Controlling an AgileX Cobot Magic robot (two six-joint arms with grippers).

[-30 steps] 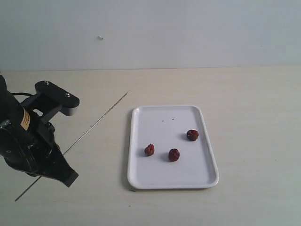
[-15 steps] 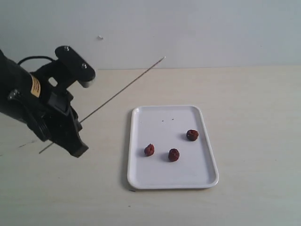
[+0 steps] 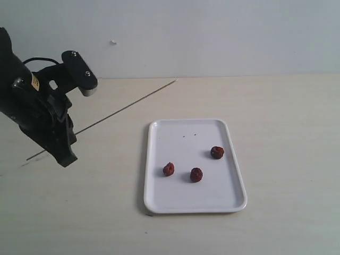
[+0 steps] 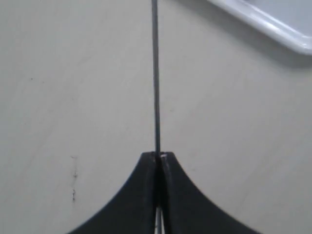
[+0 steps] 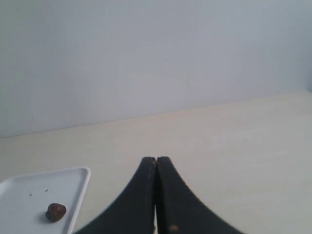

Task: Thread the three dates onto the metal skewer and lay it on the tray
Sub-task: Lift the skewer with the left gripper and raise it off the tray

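Observation:
My left gripper [image 3: 67, 150] is at the left, shut on the metal skewer [image 3: 127, 106], a thin grey rod held off the table and slanting toward the far middle. In the left wrist view the skewer [image 4: 155, 73] runs straight out from the closed fingertips [image 4: 148, 163]. The three dates [image 3: 168, 169] [image 3: 196, 174] [image 3: 217, 152] lie loose on the white tray [image 3: 186, 199], right of the skewer. The right gripper [image 5: 156, 159] is shut on nothing; it looks over one date [image 5: 55, 212] on the tray [image 5: 24, 190] and is out of the exterior view.
The pale wooden table meets a plain light wall [image 3: 212, 32] at the back. A corner of the tray's rim [image 4: 273, 24] shows in the left wrist view, beyond the skewer.
The left gripper lifted the skewer off the table, then drew back to the left; the skewer's far tip has dropped lower than half a second ago. Dates and tray have not moved.

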